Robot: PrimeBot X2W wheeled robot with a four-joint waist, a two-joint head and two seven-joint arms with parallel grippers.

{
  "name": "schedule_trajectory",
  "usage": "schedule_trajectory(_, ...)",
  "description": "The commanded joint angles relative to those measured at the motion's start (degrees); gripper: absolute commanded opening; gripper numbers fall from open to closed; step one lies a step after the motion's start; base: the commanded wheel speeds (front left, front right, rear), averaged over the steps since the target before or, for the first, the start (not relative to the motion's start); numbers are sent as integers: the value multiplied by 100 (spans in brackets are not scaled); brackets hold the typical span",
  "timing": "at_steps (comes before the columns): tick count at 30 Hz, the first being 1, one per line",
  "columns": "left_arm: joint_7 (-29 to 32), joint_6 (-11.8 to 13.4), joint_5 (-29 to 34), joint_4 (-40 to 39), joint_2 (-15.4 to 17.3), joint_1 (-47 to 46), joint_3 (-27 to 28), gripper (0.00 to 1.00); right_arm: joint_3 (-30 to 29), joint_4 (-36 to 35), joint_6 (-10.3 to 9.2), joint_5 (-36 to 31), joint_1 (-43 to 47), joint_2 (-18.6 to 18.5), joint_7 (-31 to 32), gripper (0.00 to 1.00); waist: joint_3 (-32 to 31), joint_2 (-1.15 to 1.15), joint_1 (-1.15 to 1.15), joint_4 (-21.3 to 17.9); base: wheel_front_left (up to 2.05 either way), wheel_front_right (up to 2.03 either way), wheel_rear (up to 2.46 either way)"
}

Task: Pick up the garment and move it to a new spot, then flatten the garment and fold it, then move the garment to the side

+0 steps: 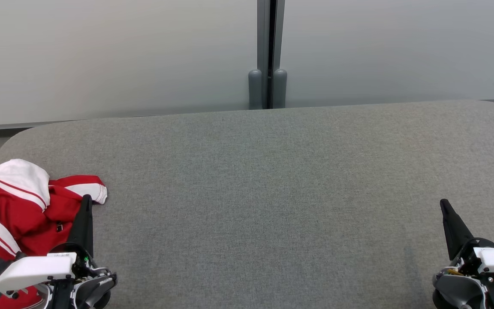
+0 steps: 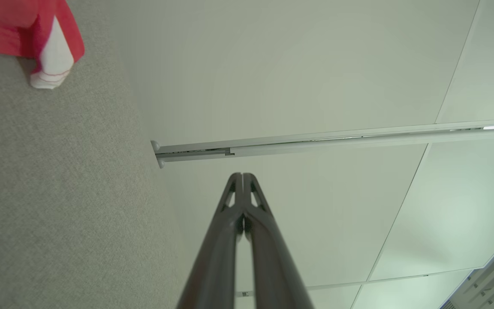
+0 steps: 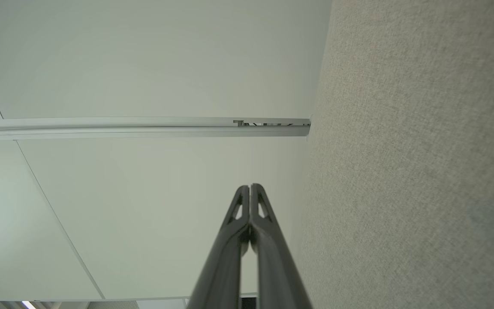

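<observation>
Two grippers, both pinched closed w/ nothing in them: left gripper (image 1: 86, 205) at the near-left of the grey fabric tabletop (image 1: 272, 193), right gripper (image 1: 445, 207) at the near-right. The red-and-white garment (image 1: 11, 206) is heaped at the tabletop's near-left corner, running off the head view's left and bottom edges. It lies to the left gripper's own left. In the head view the dark fingers sit just at the heap's right edge, though contact can't be told from that view. The left wrist view puts the closed tips (image 2: 242, 177) apart from the cloth, w/ the garment (image 2: 11, 23) off to one side, not ahead of them. No clear long axis, since it's a crumpled heap, but one sleeve w/ a white cuff (image 1: 96, 192) pokes toward the tabletop's middle and is the nearest loose part. The right gripper (image 3: 250, 188) is well apart, w/ bare fabric between it and the garment. Judgement: the pick falls to the left arm. It prob. needs to open and swing leftward over the heap or the cuff, then carry toward the open middle.
</observation>
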Motion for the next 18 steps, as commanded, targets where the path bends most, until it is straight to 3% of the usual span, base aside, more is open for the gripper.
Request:
schedule_trajectory(1, 14, -17, -6, -13, 33, -80, 20, 0, -3, 13, 1, -18, -43, -28, 15, 0, 0, 0, 0, 0, 0, 0, 0)
schedule_trajectory(6, 14, -17, -6, -13, 33, -80, 20, 0, -3, 13, 0, -18, -43, -28, 15, 0, 0, 0, 0, 0, 0, 0, 0)
schedule_trajectory(7, 0, 0, 0, 0, 0, 0, 0, 100, 0, 0, 0, 0, 0, 0, 0, 100, 0, 0, 0, 0, 0, 0, 0)
schedule_trajectory(18, -216, 1, 33, 54, -56, 177, -165, 100, 174, 7, -4, 38, 107, 66, -183, 100, 7, 0, 0, 9, 0, 0, 0)
